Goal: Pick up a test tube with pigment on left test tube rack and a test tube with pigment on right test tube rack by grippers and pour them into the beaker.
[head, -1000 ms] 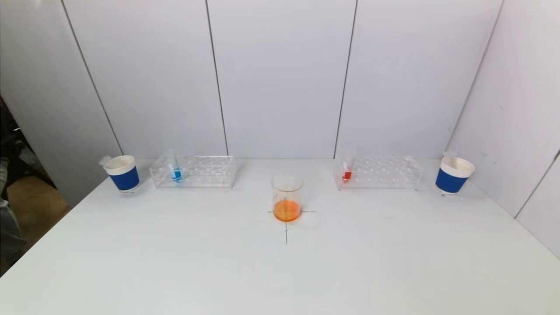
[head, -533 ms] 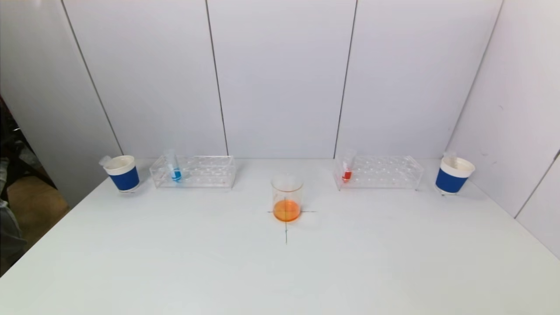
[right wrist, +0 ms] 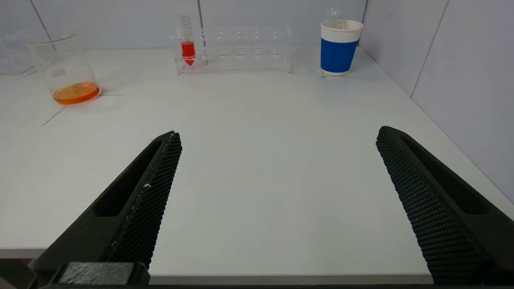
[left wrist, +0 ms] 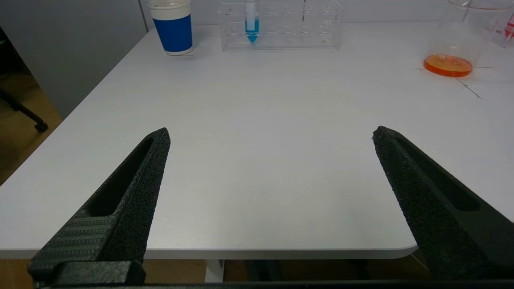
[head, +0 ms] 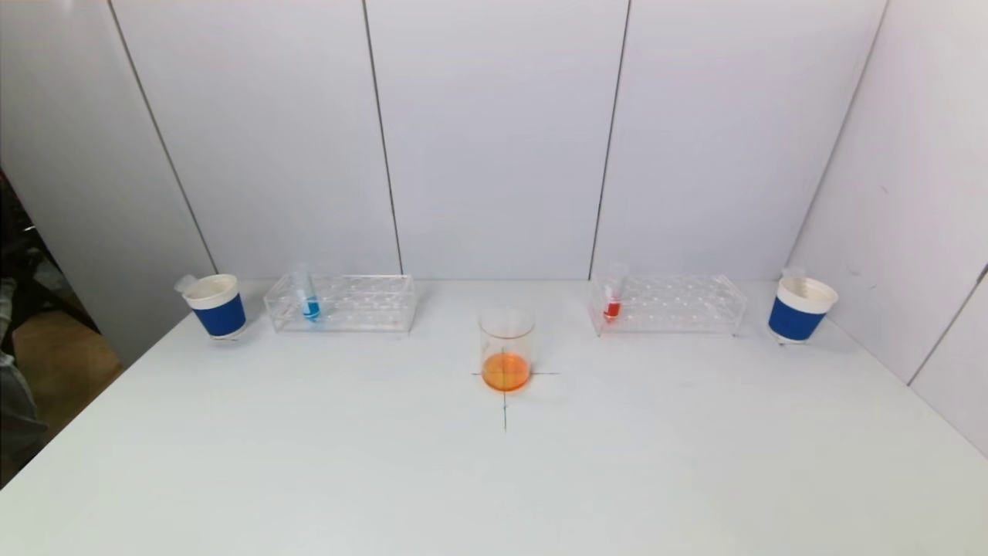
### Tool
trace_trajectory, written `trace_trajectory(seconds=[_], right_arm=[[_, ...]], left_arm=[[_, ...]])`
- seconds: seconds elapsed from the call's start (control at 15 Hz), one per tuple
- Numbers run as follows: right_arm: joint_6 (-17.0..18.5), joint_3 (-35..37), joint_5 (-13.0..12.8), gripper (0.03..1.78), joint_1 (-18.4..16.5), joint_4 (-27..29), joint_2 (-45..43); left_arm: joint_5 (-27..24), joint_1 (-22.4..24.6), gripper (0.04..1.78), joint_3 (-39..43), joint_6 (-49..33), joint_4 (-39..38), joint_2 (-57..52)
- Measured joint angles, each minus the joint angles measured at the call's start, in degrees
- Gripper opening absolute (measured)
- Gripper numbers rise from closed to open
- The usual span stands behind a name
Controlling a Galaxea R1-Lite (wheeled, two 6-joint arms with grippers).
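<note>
A test tube with blue pigment (head: 309, 297) stands in the clear left rack (head: 363, 305); it also shows in the left wrist view (left wrist: 251, 24). A test tube with red pigment (head: 613, 297) stands in the clear right rack (head: 687, 303); it also shows in the right wrist view (right wrist: 187, 46). The glass beaker (head: 505, 347) holds orange liquid at the table's middle. My left gripper (left wrist: 271, 134) is open and empty over the table's near edge. My right gripper (right wrist: 277, 136) is open and empty over the near edge too. Neither shows in the head view.
A blue-and-white paper cup (head: 218, 306) stands left of the left rack, another (head: 800, 310) right of the right rack; each holds an empty tube. White wall panels close the back and right side. The table's left edge (head: 93, 401) drops to the floor.
</note>
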Motion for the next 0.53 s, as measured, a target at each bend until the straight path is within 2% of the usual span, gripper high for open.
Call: trace_trajectory(seconds=[0.53], right_arm=[[0.5, 0.0, 0.0, 1.76, 0.0, -0.09, 0.01]], left_arm=[[0.02, 0.0, 1.76, 0.0, 0.0, 0.0, 0.0]])
